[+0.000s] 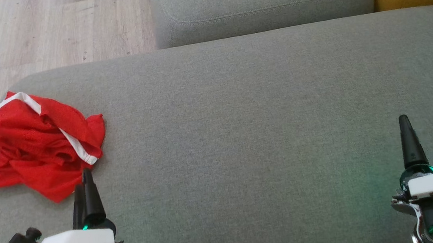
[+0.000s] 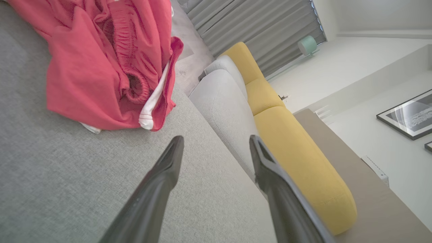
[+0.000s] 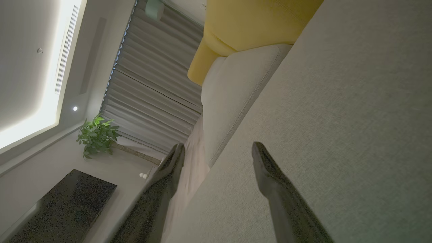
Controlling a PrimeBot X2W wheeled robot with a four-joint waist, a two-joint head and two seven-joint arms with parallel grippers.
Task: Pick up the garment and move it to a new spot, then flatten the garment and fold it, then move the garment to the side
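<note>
Pickup not yet begun

My left gripper (image 2: 216, 140) hovers over the broad grey woven-fabric sofa seat (image 1: 240, 114), its two long dark fingers spread wide and holding nothing. The crumpled red mesh garment with white stripes (image 1: 36, 146) lies just ahead of the fingertips and slightly to their left, not touching them. My right gripper (image 3: 218, 146), equally wide and empty, is well off to the right over bare cushion. To grab well, I judge I should reach forward and close on a raised fold near the heap's middle, catching several layers rather than one thin hem.
</note>
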